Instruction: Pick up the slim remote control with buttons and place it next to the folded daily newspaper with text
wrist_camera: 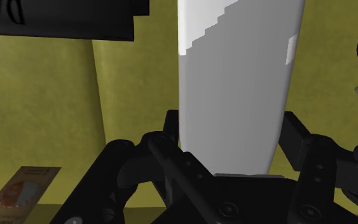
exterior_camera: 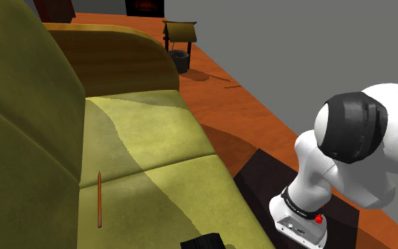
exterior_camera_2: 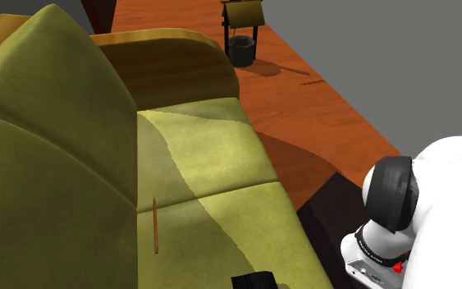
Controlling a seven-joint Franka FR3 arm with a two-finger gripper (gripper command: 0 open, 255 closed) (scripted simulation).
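From the hand's camera I see the gripper (wrist_camera: 233,124) pinching the slim remote (wrist_camera: 234,70), with one black finger pressed on each of its long sides. The remote is drawn plain white and grey. I can make out no buttons on it, only a small pale rectangle near one edge. It hangs over the olive sofa seat (wrist_camera: 56,102). The dark newspaper (wrist_camera: 63,19) lies past the fingertips and apart from the remote. Its large letters read "DA" before the picture's edge cuts them. On the newspaper's side, closer to the hand, lies a small orange and cream card (wrist_camera: 21,188), its print too small to read.

The shoulder view gives the room instead. There is the tall sofa backrest (exterior_camera: 27,106) and a thin brown stick (exterior_camera: 100,198) on the seat just beside it. On the orange floor (exterior_camera: 247,106) at the far end stands a little dark well (exterior_camera: 178,42) with roof and bucket. The white arm (exterior_camera: 360,141) rises from its dark stand (exterior_camera: 261,177). A black band near the arm's foot has small writing that I cannot read, with a red button (exterior_camera: 319,218) beside it.
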